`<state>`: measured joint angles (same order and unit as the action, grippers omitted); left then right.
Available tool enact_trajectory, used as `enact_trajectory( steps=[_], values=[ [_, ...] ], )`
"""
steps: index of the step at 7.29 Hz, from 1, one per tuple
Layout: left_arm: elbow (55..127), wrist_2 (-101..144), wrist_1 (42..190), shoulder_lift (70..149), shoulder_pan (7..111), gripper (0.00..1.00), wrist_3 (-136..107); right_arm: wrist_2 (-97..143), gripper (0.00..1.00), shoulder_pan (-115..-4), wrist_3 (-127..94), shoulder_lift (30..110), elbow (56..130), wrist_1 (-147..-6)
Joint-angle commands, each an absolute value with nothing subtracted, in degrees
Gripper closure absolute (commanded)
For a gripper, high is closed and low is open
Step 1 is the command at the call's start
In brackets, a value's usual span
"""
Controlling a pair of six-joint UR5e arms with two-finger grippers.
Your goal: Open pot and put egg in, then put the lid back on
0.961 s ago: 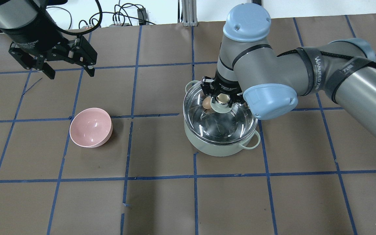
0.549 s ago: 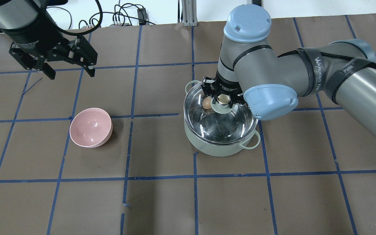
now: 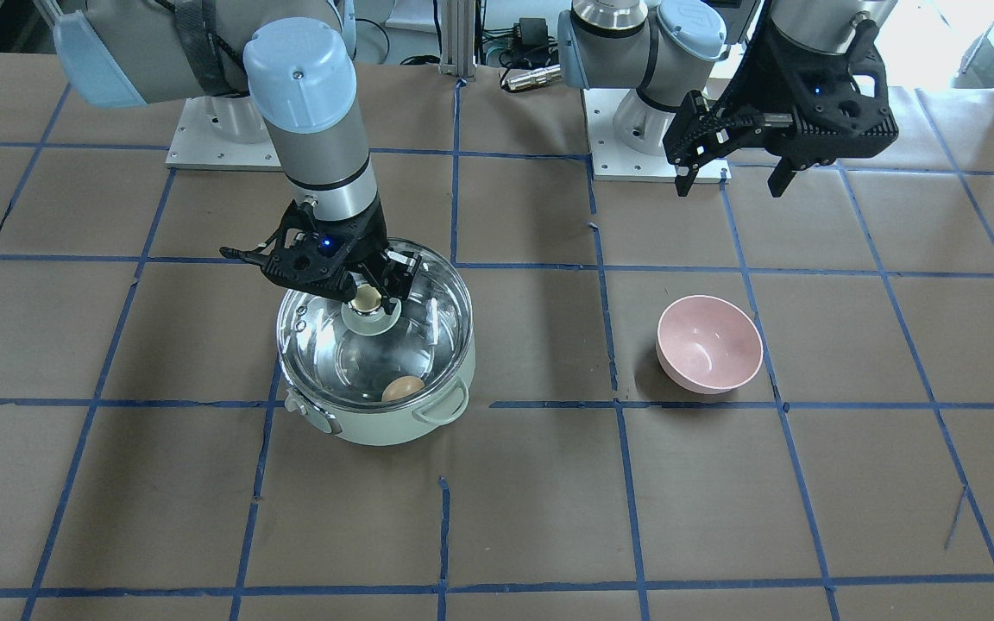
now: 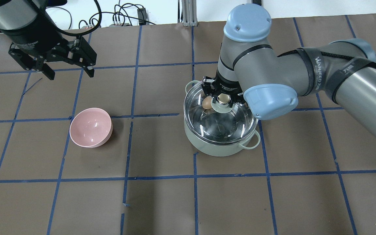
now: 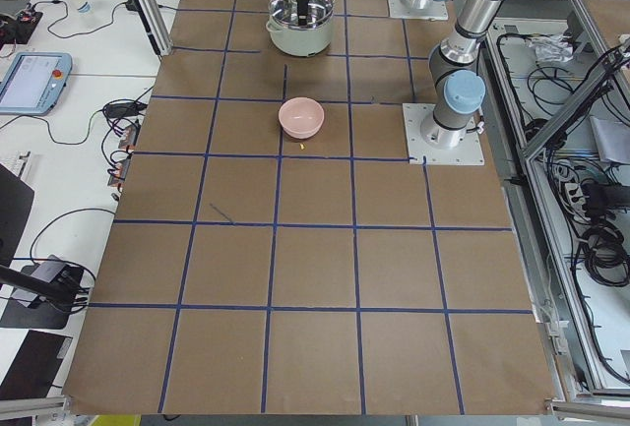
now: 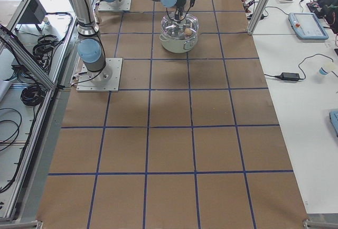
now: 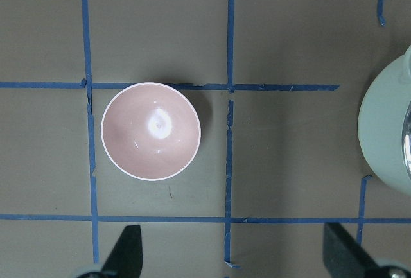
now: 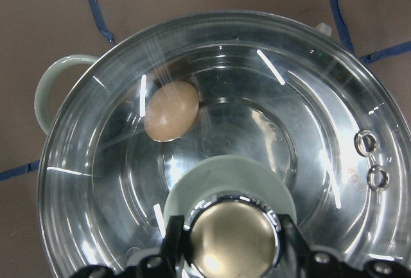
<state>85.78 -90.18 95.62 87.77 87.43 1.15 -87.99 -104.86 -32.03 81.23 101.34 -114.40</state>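
Observation:
The mint-green pot [image 4: 220,149] stands right of the table's middle, but left of it in the front-facing view [image 3: 376,429]. The clear glass lid [image 4: 222,125] sits on it. The brown egg [image 8: 171,111] lies inside on the steel bottom, seen through the glass [image 3: 402,389]. My right gripper [image 8: 230,243] is straight above the pot, shut on the lid's gold-topped knob with a finger on each side [image 4: 223,98]. My left gripper [image 4: 69,73] is open and empty, high over the far left of the table [image 3: 730,181].
A pink bowl [image 4: 90,127] stands empty left of the pot, about one grid square away, and shows below my left gripper in its wrist view [image 7: 151,130]. Blue tape lines cross the brown table. Cables lie beyond the far edge.

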Motion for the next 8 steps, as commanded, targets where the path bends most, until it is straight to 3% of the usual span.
enact_trajectory(
  steps=[1,2,5,8],
  values=[
    [85.69,-90.18,95.54,87.72,87.36,0.00,1.14,-88.42,0.23,-105.12,-31.91,81.21,101.34,-114.87],
    [85.87,-90.18,95.54,87.71,87.28,0.00,1.32,-88.42,0.13,-105.03,-31.99,81.21,101.34,-114.96],
    [85.87,-90.18,95.62,87.71,87.54,0.00,1.32,-88.77,0.03,-103.37,-31.21,81.47,99.59,-115.05],
    [85.87,-90.18,95.62,87.71,87.63,0.00,1.32,-90.70,0.00,-94.69,-20.79,86.90,97.29,-107.94]
  ],
)
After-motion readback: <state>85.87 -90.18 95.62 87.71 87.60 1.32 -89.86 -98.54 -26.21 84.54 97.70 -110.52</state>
